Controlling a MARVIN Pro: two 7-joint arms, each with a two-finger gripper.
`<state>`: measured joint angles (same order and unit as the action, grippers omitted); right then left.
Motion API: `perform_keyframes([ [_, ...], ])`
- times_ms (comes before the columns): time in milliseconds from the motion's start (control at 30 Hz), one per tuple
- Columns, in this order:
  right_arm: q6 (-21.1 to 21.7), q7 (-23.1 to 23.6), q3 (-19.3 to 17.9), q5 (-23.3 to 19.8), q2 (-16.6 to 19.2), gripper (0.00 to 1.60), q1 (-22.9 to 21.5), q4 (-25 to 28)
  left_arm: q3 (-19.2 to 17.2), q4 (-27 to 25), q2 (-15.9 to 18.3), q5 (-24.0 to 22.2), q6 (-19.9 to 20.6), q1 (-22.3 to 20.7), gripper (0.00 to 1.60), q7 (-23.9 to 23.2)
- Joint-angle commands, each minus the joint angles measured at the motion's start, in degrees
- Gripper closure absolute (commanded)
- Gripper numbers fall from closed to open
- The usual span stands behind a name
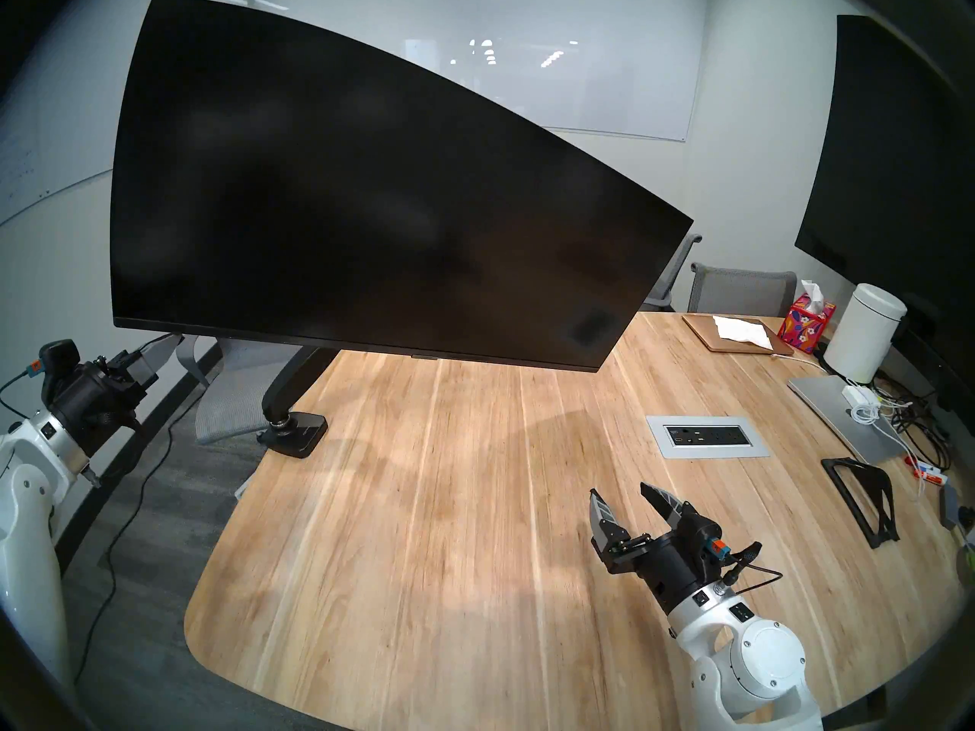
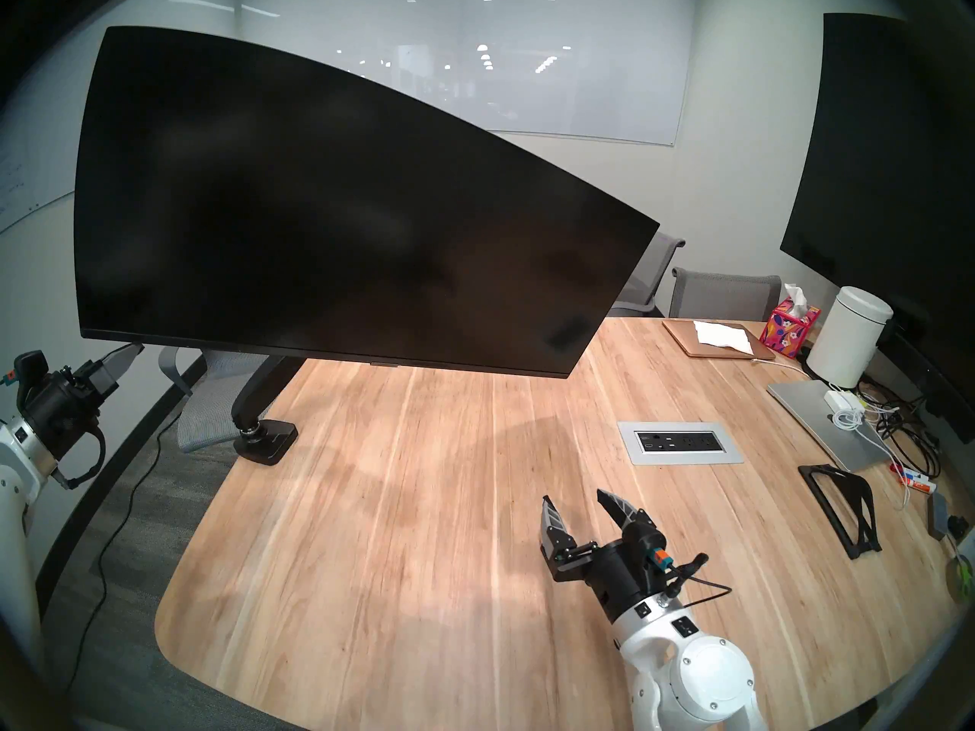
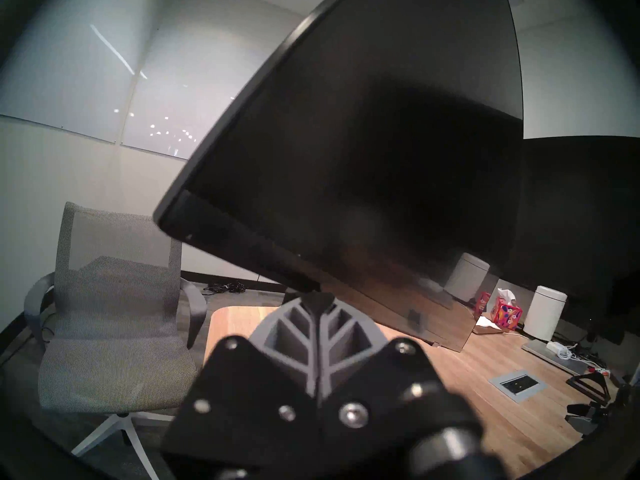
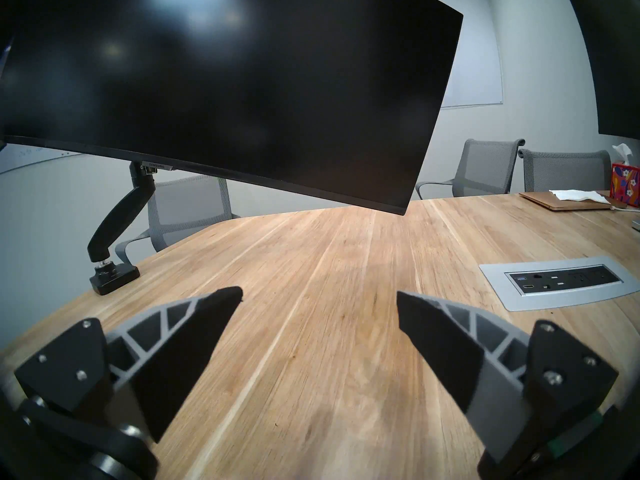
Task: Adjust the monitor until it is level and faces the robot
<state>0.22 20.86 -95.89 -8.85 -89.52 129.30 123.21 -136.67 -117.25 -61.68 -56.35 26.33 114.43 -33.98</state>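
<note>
monitor (image 1: 369, 197) is being carried tilted, right end low, on its clamped arm (image 1: 287, 392) | left hand (image 1: 158, 351), clenched empty, is being held under the lower-left corner for nudging | right hand (image 1: 625, 508), released, is being parked above the surface (image 1: 422, 503)

light wooden table (image 1: 448, 503) with rounded corners. on it: black clamp base (image 1: 295, 433) of the monitor arm at the left edge; recessed silver power panel (image 1: 707, 436); black wire stand (image 1: 865, 498); closed silver laptop (image 1: 839, 418); white canister (image 1: 865, 339); floral tissue box (image 1: 806, 324); tan pad (image 1: 736, 334) bearing white paper.
</note>
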Motion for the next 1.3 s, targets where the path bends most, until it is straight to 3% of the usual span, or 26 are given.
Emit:
perform_keyframes([
  [0, 0.01, -0.05, -0.1, 0.06, 0.04, 0.0, -0.17, 1.15, -1.26, -1.06, 0.73, -0.83, 0.1, -1.07, 1.6, -0.2],
  [833, 0.01, 0.02, -0.13, 0.1, -0.03, 0.0, -0.18, 1.13, 1.06, 1.57, 3.39, -0.1, -0.62, -6.49, 1.6, 3.71],
  [1267, 0.02, 0.05, -0.15, 0.13, -0.07, 0.0, -0.18, 1.14, 4.17, 5.56, 5.49, 2.26, -1.76, -9.85, 1.6, 5.59],
])
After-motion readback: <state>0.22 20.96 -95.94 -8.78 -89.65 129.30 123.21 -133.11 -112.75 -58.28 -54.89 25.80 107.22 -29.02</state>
